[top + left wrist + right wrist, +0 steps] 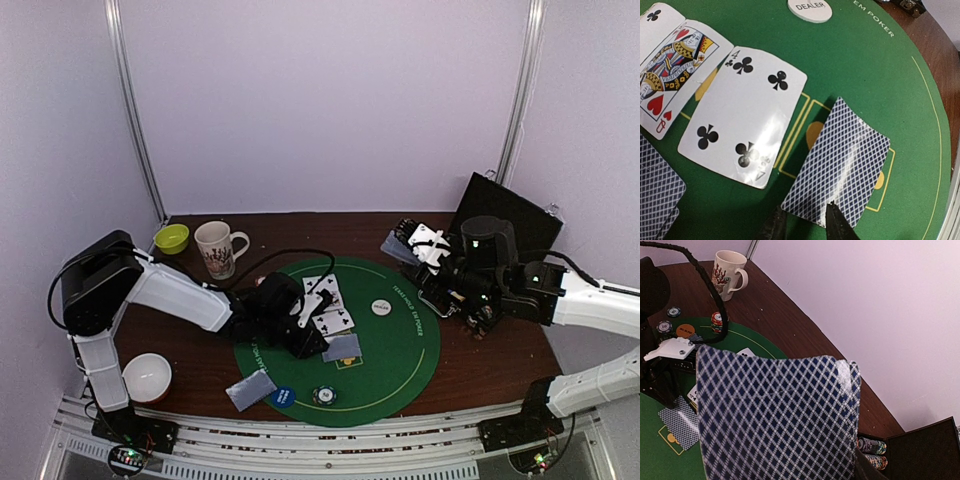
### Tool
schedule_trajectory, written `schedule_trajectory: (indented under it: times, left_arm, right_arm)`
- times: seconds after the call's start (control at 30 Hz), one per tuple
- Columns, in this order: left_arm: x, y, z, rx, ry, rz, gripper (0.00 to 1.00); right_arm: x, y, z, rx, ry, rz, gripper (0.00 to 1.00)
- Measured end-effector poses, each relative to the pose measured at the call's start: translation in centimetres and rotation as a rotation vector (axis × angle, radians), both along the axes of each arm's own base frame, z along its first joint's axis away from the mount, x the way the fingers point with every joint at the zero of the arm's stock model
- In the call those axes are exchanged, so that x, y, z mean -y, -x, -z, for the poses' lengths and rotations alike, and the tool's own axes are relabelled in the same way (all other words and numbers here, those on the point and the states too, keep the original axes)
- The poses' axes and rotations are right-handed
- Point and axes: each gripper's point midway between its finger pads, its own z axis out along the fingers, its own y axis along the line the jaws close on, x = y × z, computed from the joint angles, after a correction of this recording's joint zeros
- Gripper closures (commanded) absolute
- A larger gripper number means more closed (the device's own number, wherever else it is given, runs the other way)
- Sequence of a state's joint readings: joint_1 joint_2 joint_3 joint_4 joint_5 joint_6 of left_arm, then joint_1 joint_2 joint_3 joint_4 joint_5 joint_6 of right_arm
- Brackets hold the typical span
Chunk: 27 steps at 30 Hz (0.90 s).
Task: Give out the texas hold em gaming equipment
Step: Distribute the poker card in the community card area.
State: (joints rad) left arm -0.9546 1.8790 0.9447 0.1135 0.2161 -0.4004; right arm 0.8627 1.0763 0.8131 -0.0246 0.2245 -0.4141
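Observation:
On the green poker mat [400, 340] a face-down card [840, 160] lies flat next to the face-up four of clubs [742, 115] and queen of hearts [675, 75]. My left gripper [806, 225] hovers at that card's near edge, jaws slightly apart, one fingertip [837, 222] over the card's corner, nothing clamped. My right gripper [425, 245] is raised over the mat's far right edge, shut on a card that fills its view. The white dealer button [381, 307] sits mid-mat. A blue button [283, 396] and a chip [322, 395] lie at the near rim.
Face-down cards [250, 390] lie off the mat's near-left edge. A patterned mug [215, 248] and green bowl [172, 238] stand at the back left, a white bowl [147, 377] at the near left. An open black case [500, 215] with chip rolls [870, 452] sits at the back right.

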Motion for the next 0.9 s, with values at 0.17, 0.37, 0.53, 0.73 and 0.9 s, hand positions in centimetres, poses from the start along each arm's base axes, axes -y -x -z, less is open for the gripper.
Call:
schedule_trajectory:
  times: [0.17,0.37,0.53,0.73,0.9]
  left_arm:
    - [0.1,0.3,0.0,-0.003,0.001,0.021,0.66]
    - [0.6,0.5,-0.6,-0.023,-0.013,0.054,0.63]
    - [0.5,0.3,-0.7,-0.033,-0.012,0.051,0.53]
    - [-1.4,-0.9,-0.6,-0.069,-0.012,-0.019,0.47]
    - [-1.9,-0.8,-3.1,-0.044,0.032,-0.024,0.44]
  right_arm:
    - [0.0,0.0,0.1,-0.003,0.004,0.000,0.53]
    - [0.1,0.1,0.2,-0.007,0.008,0.000,0.53]
    - [0.1,0.1,0.2,-0.008,0.009,0.000,0.53]
    - [0.2,0.1,0.3,-0.010,0.013,-0.001,0.53]
    - [0.3,0.3,0.4,-0.016,0.019,-0.002,0.53]
